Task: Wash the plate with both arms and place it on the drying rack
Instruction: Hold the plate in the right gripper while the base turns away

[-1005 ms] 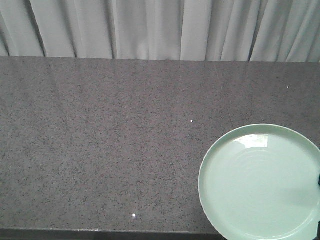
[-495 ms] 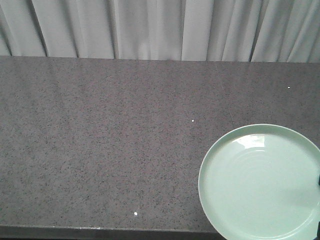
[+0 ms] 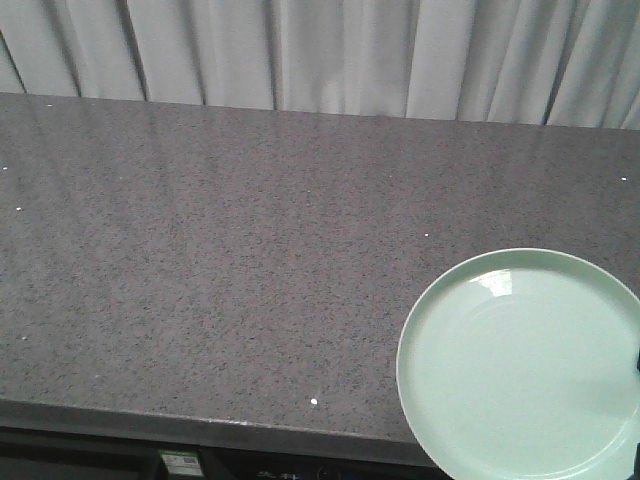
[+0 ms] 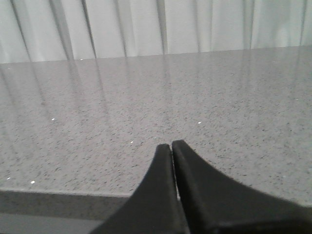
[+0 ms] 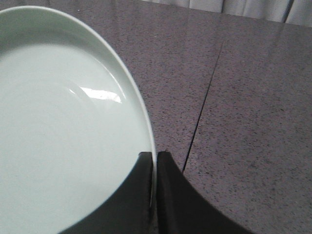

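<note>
Frontally, the plate (image 3: 520,365) fills the lower right, over the counter (image 3: 200,260). Left wrist: the left gripper (image 4: 170,145), bottom centre, is pressed together, empty. Right wrist: the right gripper (image 5: 155,155) pinches the plate's rim, bottom centre.

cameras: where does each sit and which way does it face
Front: high, looking down on counter and curtain; plate lower right; barely any robot shows.
Left wrist: low at counter's edge, facing curtain; left hand shut, empty.
Right wrist: looking down on plate; right hand shut on its rim.
Shared: front and right wrist both show the plate.
</note>
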### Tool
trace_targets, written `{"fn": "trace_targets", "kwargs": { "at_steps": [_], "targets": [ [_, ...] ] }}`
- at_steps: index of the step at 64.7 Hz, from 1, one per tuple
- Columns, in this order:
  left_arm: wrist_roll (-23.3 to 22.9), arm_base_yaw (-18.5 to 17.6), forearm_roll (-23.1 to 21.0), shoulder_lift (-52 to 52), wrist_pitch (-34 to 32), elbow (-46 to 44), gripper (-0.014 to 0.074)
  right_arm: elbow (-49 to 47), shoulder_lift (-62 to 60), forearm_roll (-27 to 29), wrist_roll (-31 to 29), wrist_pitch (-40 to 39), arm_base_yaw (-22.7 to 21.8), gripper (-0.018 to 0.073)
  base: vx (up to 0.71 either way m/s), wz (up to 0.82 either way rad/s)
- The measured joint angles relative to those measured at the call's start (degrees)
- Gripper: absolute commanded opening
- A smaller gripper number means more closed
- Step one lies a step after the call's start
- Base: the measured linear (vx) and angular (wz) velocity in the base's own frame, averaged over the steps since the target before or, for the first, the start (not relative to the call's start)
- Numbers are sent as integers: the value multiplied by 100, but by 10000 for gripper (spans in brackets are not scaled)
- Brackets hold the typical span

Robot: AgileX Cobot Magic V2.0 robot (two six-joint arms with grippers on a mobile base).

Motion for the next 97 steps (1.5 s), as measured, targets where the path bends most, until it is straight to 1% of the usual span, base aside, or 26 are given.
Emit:
{"fn": "trace_targets", "kwargs": {
  "at_steps": [24, 97],
  "targets": [
    [0, 0, 0, 0, 0, 0, -6, 0, 0, 0, 0, 0, 0, -1, -8, 36],
    [0, 0, 0, 0, 0, 0, -6, 0, 0, 5, 0, 5, 0, -1, -11, 46]
  ]
}}
